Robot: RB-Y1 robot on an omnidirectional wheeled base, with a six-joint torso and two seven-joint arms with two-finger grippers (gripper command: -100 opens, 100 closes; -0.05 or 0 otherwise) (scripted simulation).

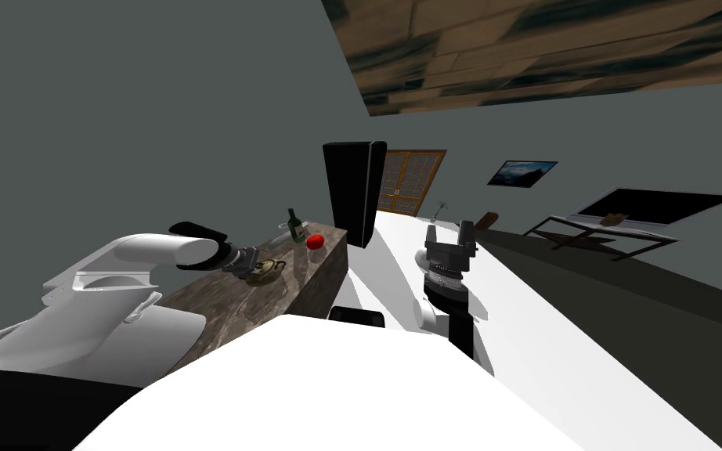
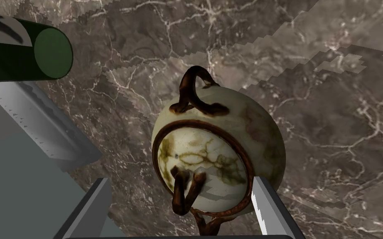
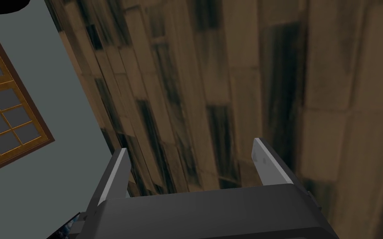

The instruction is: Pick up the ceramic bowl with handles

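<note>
The bowl (image 2: 228, 137) is cream-coloured, with brownish stains, a dark brown rim and dark brown loop handles. It lies on the brown, white-veined marbled top of the desk (image 2: 332, 103). Its mouth is turned toward the left hand. One handle sticks out on the far side, and the other is close to the dark body of the hand.

The left jaws are open and straddle the bowl. One of the fingers (image 2: 265, 203) is right at the bowl's rim, though I cannot tell if it touches. The other finger stands apart from the bowl with bare desk showing between them.

In the head view the bowl (image 1: 265, 270) sits on the desk (image 1: 226, 305) at the tip of the left arm (image 1: 171, 250), which reaches in over the near part of the top.

Further along the desk stands a dark green bottle (image 1: 297, 225), with a red round thing (image 1: 315, 241) just beside it; both are well apart from the bowl. The bottle (image 2: 20, 54) also shows from the left wrist, off to one side of the bowl.

Past the desk's far end rises a tall black box (image 1: 354, 192).

The right arm (image 1: 449, 258) is held up on the robot's right, away from the desk. The right jaws are open and hold nothing, and its fingers (image 3: 269, 162) stand wide apart.
</note>
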